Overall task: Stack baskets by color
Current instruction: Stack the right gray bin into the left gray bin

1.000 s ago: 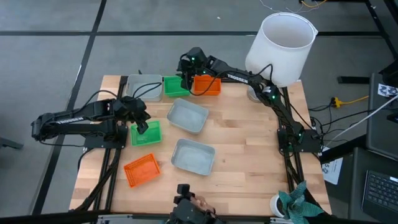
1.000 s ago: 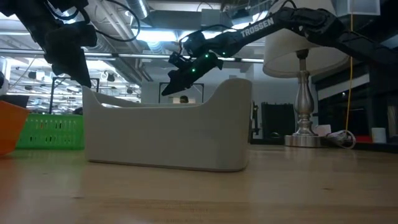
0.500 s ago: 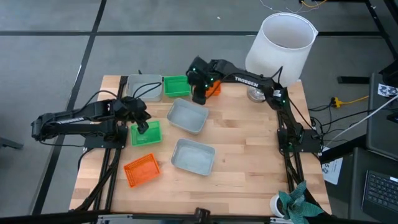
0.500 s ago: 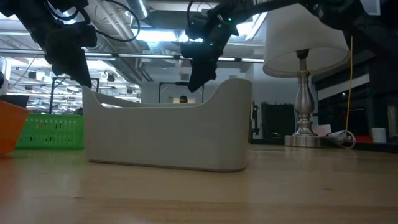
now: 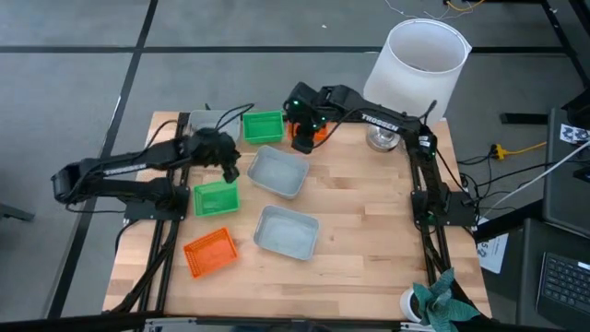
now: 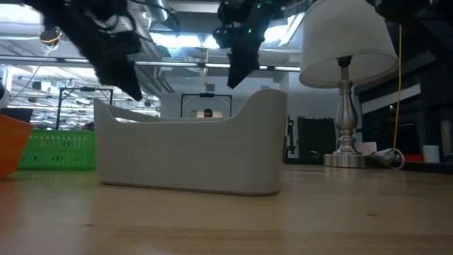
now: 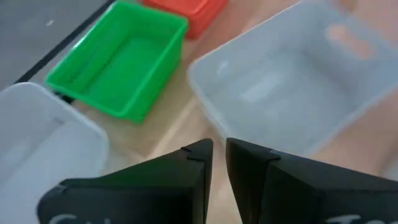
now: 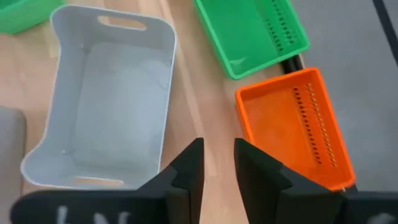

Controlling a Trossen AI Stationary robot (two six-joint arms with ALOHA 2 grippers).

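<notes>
High cam is sitting overhead looking down at an angle, taking in the whole table [image 5: 369, 221], both arms and the white lampshade [image 5: 417, 66]; low cam is sitting at tabletop height, looking level across the wood into the room, with a grey basket [image 6: 191, 147] filling most of its near field. Left wrist cam is hanging close above the table, looking down past its own two dark fingers [image 7: 200, 168]; right wrist cam is doing likewise from a bit higher. Both wrist views are sharing the middle grey basket [image 8: 106, 99] and the far green basket [image 7: 121, 59], which the high view is also covering.
</notes>
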